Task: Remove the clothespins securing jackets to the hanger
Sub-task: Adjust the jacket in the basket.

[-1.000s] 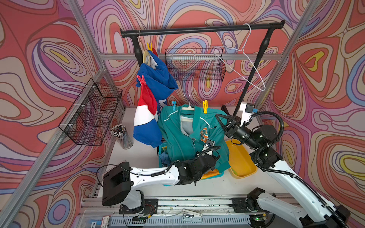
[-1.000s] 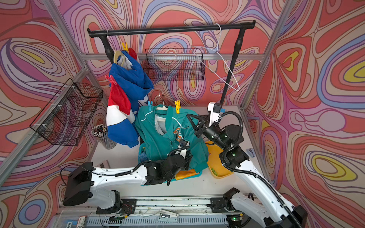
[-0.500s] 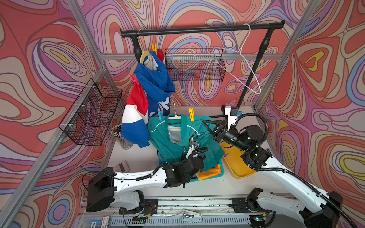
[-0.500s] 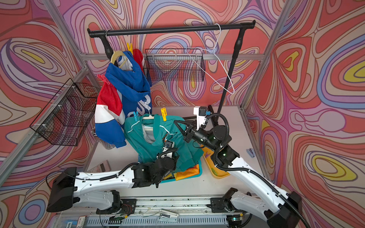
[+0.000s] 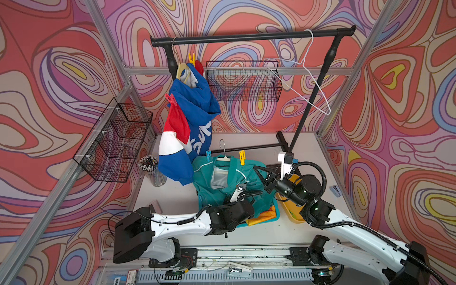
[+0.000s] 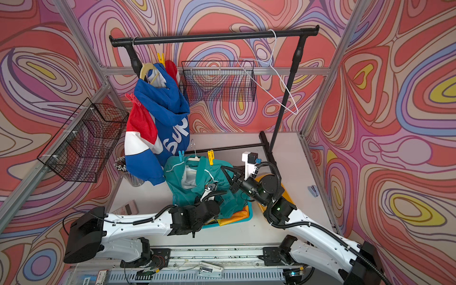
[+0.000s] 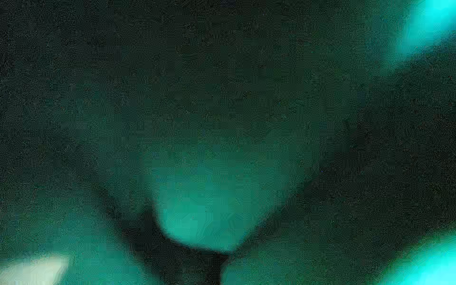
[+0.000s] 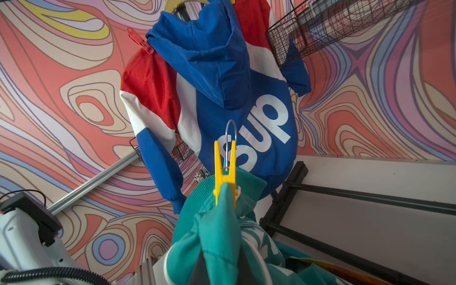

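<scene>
**Teal jacket upright over the bin, pegs on both shoulders**

In both top views: on the black rail (image 5: 246, 38), a blue jacket (image 5: 197, 108) with an upper yellow clothespin (image 5: 191, 58) and a red clothespin (image 5: 171, 100). Farther along the rail, a white wire hanger (image 5: 311, 81).

Lower down and off the rail, a teal jacket (image 5: 214, 182) stands on its own hanger. Carries a blue clothespin (image 5: 208, 155) and a lower yellow clothespin (image 5: 242, 157) on its shoulders.

Hem sunk into the teal bin (image 5: 277, 214), next to an orange cloth (image 5: 264, 216).

Right gripper (image 5: 256, 169) pinched together on the teal jacket's shoulder, above a yellow tray (image 5: 291, 213) with a small green thing visible beside the arm.

Left gripper buried in teal fabric.

By the left wall, a cup (image 5: 154, 176) full of pens (image 5: 148, 162) beneath a wire basket (image 5: 113, 143).

Left wrist view: nothing but blurred teal cloth. Cannot tell whether the left gripper's jaws stand apart or together.

Right wrist view: the lower yellow clothespin (image 8: 224, 170) clamped on a raised fold of the teal jacket (image 8: 217, 234), with the blue jacket (image 8: 234, 86) behind.
</scene>
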